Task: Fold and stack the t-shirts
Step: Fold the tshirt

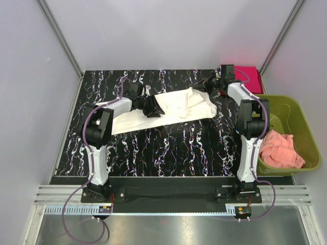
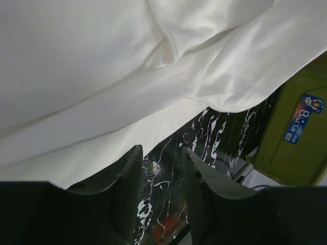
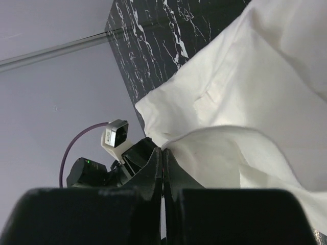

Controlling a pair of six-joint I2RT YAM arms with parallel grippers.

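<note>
Since the left end effector [image 2: 161, 153] stands part-open with only bare tabletop [image 1: 168, 148] between its fingers, at the edge of the cream-white t-shirt [image 1: 179, 104], it holds nothing. The shirt lies rumpled across mid-tabletop, and the right end effector [image 3: 162, 153], farther back, is closed and appears to pinch the hem. Recommended: the left takes the hem squarely, both draw the cloth taut before folding, then stack with the magenta t-shirt [image 1: 248, 76] at the far right corner.

2 white-shelled arms [image 1: 97, 161], black joints, purple cables [image 1: 63, 217]; matte black left hand [image 2: 161, 153].
</note>
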